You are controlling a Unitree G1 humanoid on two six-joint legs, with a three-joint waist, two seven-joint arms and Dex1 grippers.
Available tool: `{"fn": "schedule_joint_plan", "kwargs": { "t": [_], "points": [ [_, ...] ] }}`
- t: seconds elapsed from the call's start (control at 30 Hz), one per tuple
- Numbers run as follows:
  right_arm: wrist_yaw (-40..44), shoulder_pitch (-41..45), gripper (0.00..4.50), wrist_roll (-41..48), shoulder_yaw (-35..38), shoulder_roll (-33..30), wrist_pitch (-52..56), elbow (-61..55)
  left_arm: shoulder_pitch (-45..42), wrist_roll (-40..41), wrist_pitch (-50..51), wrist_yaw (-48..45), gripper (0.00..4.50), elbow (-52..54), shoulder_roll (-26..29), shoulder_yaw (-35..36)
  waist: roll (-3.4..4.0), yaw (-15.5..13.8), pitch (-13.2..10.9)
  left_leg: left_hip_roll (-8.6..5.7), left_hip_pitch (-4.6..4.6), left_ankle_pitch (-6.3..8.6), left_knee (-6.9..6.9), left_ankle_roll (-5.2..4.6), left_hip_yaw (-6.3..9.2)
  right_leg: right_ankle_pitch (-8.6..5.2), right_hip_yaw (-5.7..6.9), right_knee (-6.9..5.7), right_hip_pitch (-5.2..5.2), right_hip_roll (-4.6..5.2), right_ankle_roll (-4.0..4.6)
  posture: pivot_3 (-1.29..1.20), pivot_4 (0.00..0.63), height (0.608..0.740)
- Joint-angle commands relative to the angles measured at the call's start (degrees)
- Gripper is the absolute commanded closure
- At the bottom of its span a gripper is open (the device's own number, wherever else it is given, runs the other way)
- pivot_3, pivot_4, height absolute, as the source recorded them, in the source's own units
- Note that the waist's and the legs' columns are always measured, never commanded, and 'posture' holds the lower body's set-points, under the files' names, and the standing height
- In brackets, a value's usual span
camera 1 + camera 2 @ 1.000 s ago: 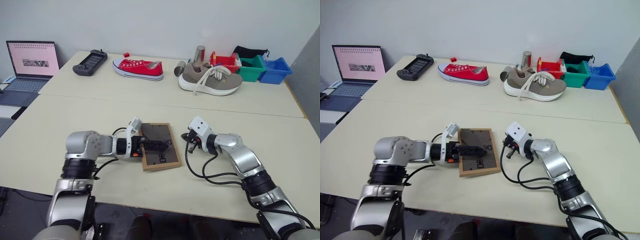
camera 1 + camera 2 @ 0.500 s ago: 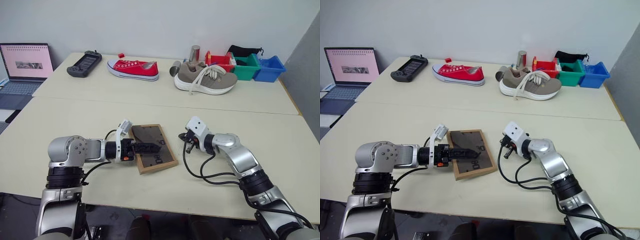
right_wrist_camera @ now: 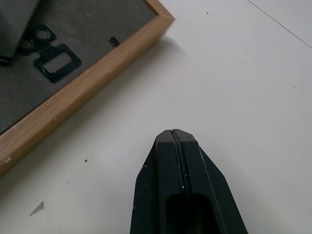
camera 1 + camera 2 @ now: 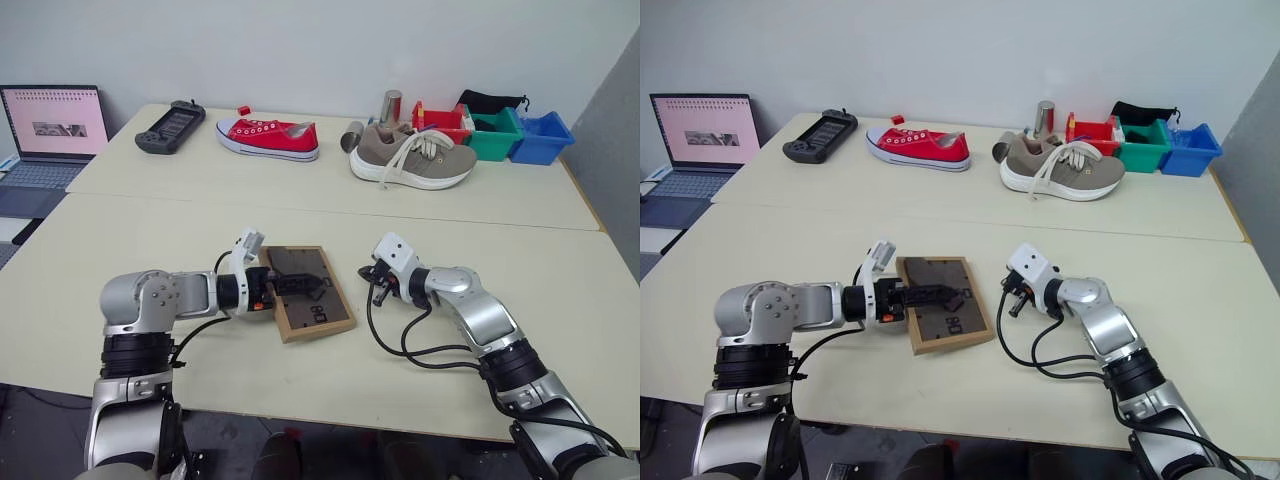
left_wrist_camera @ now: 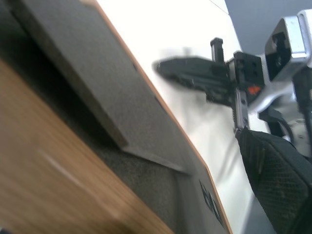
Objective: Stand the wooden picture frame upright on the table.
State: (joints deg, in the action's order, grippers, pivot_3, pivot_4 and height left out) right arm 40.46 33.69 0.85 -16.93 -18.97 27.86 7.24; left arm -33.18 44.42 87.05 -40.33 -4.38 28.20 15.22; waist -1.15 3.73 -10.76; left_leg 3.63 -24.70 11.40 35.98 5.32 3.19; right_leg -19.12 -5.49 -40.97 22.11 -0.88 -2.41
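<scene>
**Frame flat on its face, left fingers over the back, right closed beside it**

Head views: wooden picture frame [image 4: 311, 291] lies flat, back panel up, on the near half of the table [image 4: 180, 235], just short of the seam, roughly mid-width and a little skewed to the front edge. Left gripper [image 4: 312, 285] reaches in from the frame's left side, black fingers spread wide over the dark back panel; whether they actually clamp the stand flap I can't tell from here, looks more like resting over it. Right gripper [image 4: 1012, 305] sits just beside the frame's right edge, apart from it, fingers pressed together on nothing. Far half of the tabletop: red sneaker [image 4: 268, 138], beige sneaker [image 4: 415, 160], black controller [image 4: 170, 125] toward the far left corner, coloured bins [image 4: 500, 132] toward the far right corner. Laptop [image 4: 52, 120] off the left edge.

Left wrist view: close on the frame's wood rim [image 5: 58, 190] and grey back, the stand flap [image 5: 73, 63] lifted slightly off the panel. Right gripper seen across bare tabletop, clear of the frame.

Right wrist view: closed fingertips [image 3: 174, 146] hang over bare table, near the frame's corner [image 3: 163, 17]; sawtooth hanger [image 3: 51, 61] visible on the back.
</scene>
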Motion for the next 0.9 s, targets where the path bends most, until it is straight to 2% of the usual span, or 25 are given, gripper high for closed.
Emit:
{"fn": "schedule_joint_plan", "kwargs": {
  "t": [0.03,0.23,0.4,0.57,0.67,0.9],
  "points": [
    [-0.15,0.53,4.50,0.08,0.90,-0.06,-1.20,-1.35,0.89,5.20,5.03,0.62,0.02,3.18,-0.46,4.23,0.00,-0.01,0.00,0.00,0.00,0.01,0.01,-0.01,0.00,0.00,0.00,0.00,0.00,0.00,0.00,0.00,0.150,0.740],
    [-0.10,1.07,4.50,0.17,1.04,0.05,-1.40,-0.82,1.20,12.09,5.45,1.52,0.02,3.03,0.05,6.73,0.00,-0.05,0.00,0.01,0.00,-0.01,0.01,0.02,0.00,0.00,0.01,0.00,0.00,0.00,0.00,0.00,0.150,0.740],
    [-0.13,1.06,4.50,0.14,1.11,-0.06,-1.47,-0.83,2.14,12.47,5.45,5.29,0.02,4.36,-0.79,7.97,0.00,-0.07,0.00,0.00,0.00,-0.07,0.00,0.12,0.00,0.00,0.00,0.01,0.00,0.01,0.00,0.00,0.150,0.740],
    [-0.15,1.20,4.50,0.10,0.90,0.22,-1.64,-0.41,4.32,12.30,5.37,6.27,0.92,7.80,-0.81,5.46,0.00,-0.07,0.00,0.01,0.00,-0.07,0.00,0.13,-0.01,0.00,-0.01,0.01,0.00,0.01,0.00,0.00,0.150,0.740],
    [-0.16,1.40,4.50,0.07,0.91,0.30,-1.76,-0.14,4.97,12.86,5.45,6.19,1.68,8.59,-1.15,5.37,0.00,-0.18,0.00,0.00,0.00,-0.07,0.00,0.13,0.00,0.00,-0.01,0.01,-0.01,0.01,0.00,0.00,0.150,0.740],
    [-0.17,1.24,4.50,0.04,1.00,0.16,-1.90,-0.12,5.13,12.29,4.83,5.98,3.03,8.56,-0.95,4.84,0.00,-0.20,0.00,0.00,0.00,-0.07,0.00,0.13,-0.01,0.00,-0.01,0.03,-0.01,0.01,0.00,0.00,0.150,0.740]
  ]
}}
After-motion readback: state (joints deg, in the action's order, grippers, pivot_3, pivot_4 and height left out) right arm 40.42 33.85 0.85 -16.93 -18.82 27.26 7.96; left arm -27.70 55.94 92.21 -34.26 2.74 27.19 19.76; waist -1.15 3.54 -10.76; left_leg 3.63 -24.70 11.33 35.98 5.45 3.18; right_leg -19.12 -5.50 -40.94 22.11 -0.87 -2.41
